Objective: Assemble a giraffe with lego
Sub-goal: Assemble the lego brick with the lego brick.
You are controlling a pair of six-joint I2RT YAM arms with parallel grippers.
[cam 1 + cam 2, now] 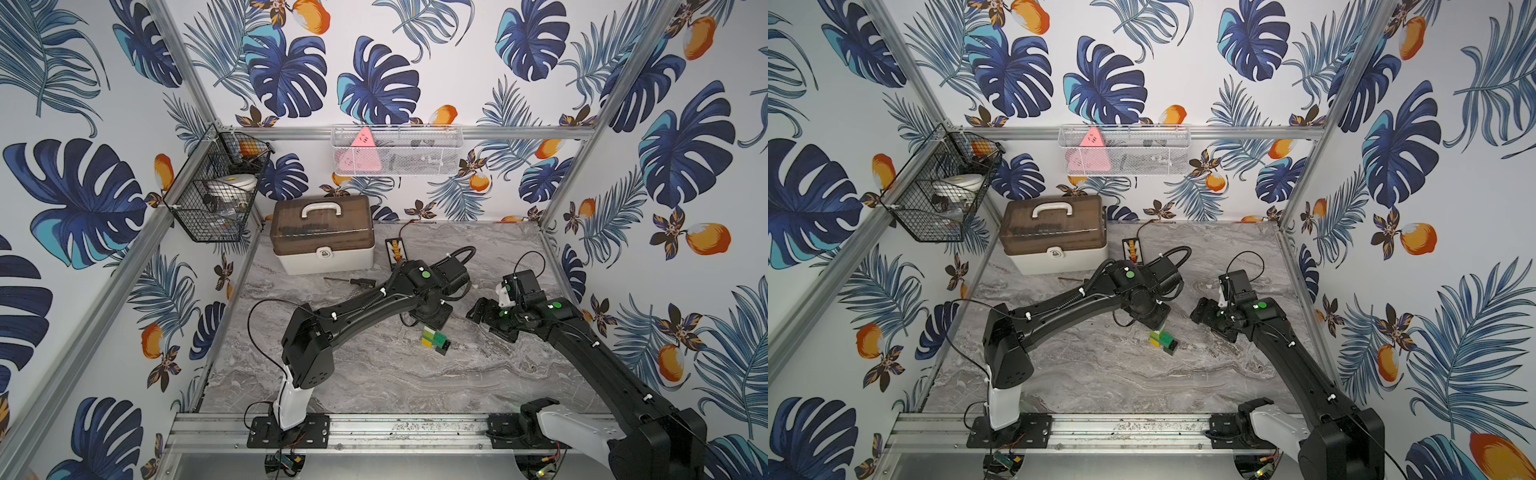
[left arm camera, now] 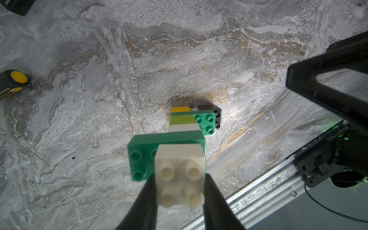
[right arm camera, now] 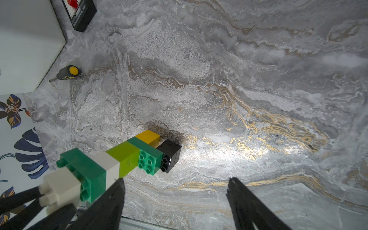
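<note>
- Since the left gripper (image 2: 180,191) is clenched on the white brick (image 2: 179,157) at the very top of the giraffe (image 3: 123,159), we judge the step to be seating that head piece. We would press straight down along the stack, with no sideways lean.
- Just beneath, the green head brick (image 2: 143,153) juts out to one side with studs bare, so we would check that the white brick sits square on its half.
- Lower down, the white neck brick (image 2: 183,127), the lime brick (image 2: 182,119) and the dark green body brick (image 2: 206,122) carry the push onto a yellow leg (image 2: 180,109) and a black leg (image 2: 217,115). Both legs stand on the marble table (image 2: 219,59), near its middle.
- So tall a stack on so narrow a footing may tip, we think.
- The right gripper (image 3: 175,180) hangs released, jaws wide, near the stack and touching nothing we can see. We would brace the body with it first.
- Farther off, the screwdriver (image 3: 67,72) and the storage case (image 1: 322,237) lie close together.
</note>
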